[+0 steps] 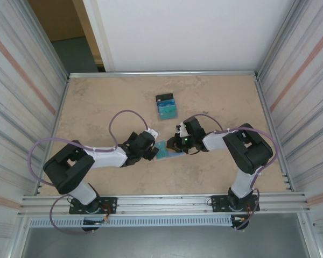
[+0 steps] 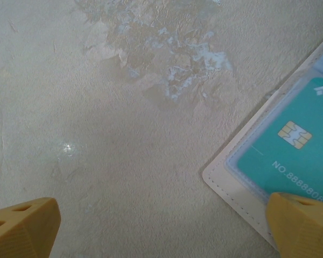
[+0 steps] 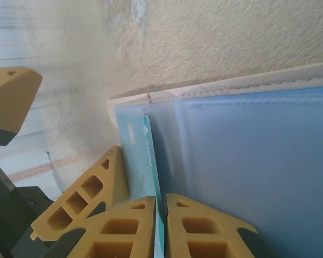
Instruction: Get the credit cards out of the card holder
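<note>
If the right gripper (image 3: 160,203) pulls too fast, the holder (image 1: 170,151) may slide along with the card (image 3: 149,156). Then the card would not come out of its pocket. That could happen because only one finger (image 2: 301,228) of the left gripper (image 2: 161,226) seems to press on the holder, right at its corner. That is a small hold, and it could slip off. The card is thin and smooth too, so it could pop out of the pinch. It could also bend if it is pulled crooked against the pocket's edge.

The right gripper is closed on the card's edge, with one finger on each side. The card looks partly inside the holder's clear pocket. The left gripper is wide open. One finger is on the holder's corner, and the other is off to the side over the bare table (image 1: 97,107).

Seen from above, the holder lies open on the table between the two grippers. Both arms bend in low toward it, the left arm from its left and the right arm from its right. A pile (image 1: 166,105) of dark and teal pieces sits beyond the holder, apart from it.
</note>
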